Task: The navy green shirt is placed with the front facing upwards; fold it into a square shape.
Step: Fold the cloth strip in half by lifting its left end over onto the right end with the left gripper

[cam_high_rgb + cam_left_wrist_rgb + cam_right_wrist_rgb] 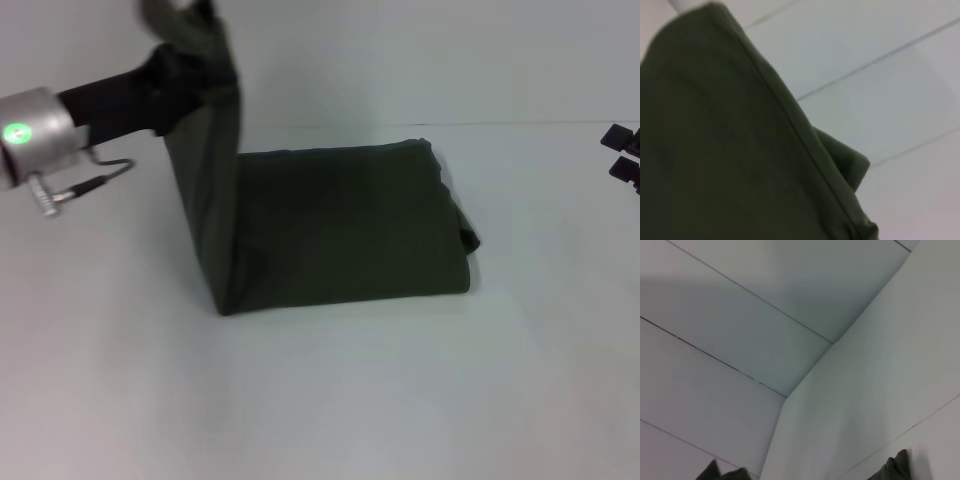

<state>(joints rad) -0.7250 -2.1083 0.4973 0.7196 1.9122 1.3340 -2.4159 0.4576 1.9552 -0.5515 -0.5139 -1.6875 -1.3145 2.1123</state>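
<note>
White table [320, 400] carries the navy green shirt [350, 230], folded to a block at centre, its left strip lifted upright. Left gripper [185, 25] clamps that strip's top, above shirt's left edge. Right gripper [622, 152] parked well right of shirt; fingers open.

Bare white table [330, 400] is lying open from three o'clock round through six to nine of the navy green shirt [350, 225]. At ten o'clock the left gripper [185, 25] is holding up a tall wall of cloth (its fingers hidden in the fabric), blocking passage there. The right gripper [622, 152] is sitting at three o'clock, well apart.
</note>
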